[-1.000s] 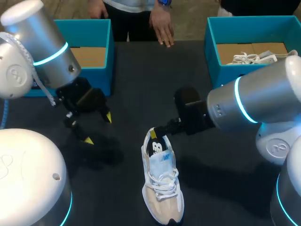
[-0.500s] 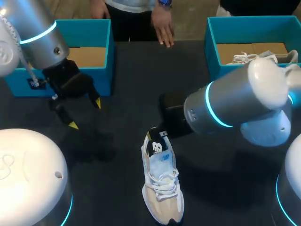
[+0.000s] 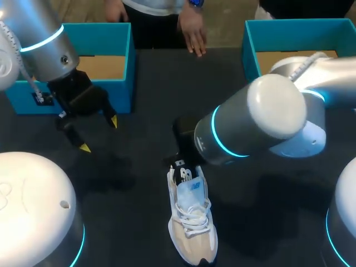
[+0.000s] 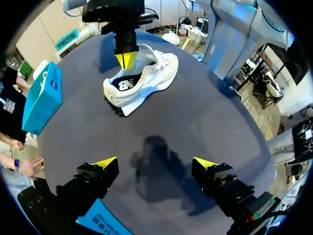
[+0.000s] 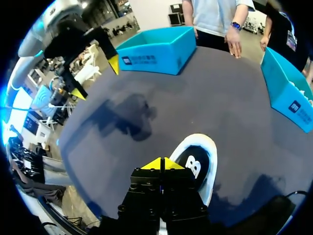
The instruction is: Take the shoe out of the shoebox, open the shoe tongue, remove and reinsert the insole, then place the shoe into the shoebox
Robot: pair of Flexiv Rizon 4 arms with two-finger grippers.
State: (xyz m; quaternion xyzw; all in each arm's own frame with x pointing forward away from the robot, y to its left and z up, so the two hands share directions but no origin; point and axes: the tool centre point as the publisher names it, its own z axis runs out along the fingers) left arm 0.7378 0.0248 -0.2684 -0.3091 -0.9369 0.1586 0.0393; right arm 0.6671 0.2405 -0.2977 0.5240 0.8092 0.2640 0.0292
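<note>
A white and beige shoe (image 3: pixel 192 222) lies on the dark table, toe toward me, heel away. My right gripper (image 3: pixel 179 162) comes down at the heel; its arm hides most of it in the head view. In the right wrist view its yellow tips (image 5: pixel 160 164) are pressed together right over the shoe's (image 5: pixel 198 164) dark heel opening. The left wrist view shows that gripper (image 4: pixel 126 59) shut at the heel rim of the shoe (image 4: pixel 146 78); whether it pinches anything is hidden. My left gripper (image 3: pixel 99 134) hangs open and empty in front of the left shoebox (image 3: pixel 125 61), its tips (image 4: pixel 155 163) wide apart above bare table.
A second teal shoebox (image 3: pixel 250 50) stands at the back right with another white shoe inside. A person's hand (image 3: pixel 192 33) rests at the table's far edge between the boxes. Dark bare table lies between my left gripper and the shoe.
My right arm swung in over the shoe's heel and its gripper closed there. My left arm drew back and up toward the left box, still open. The shoe has not moved.
</note>
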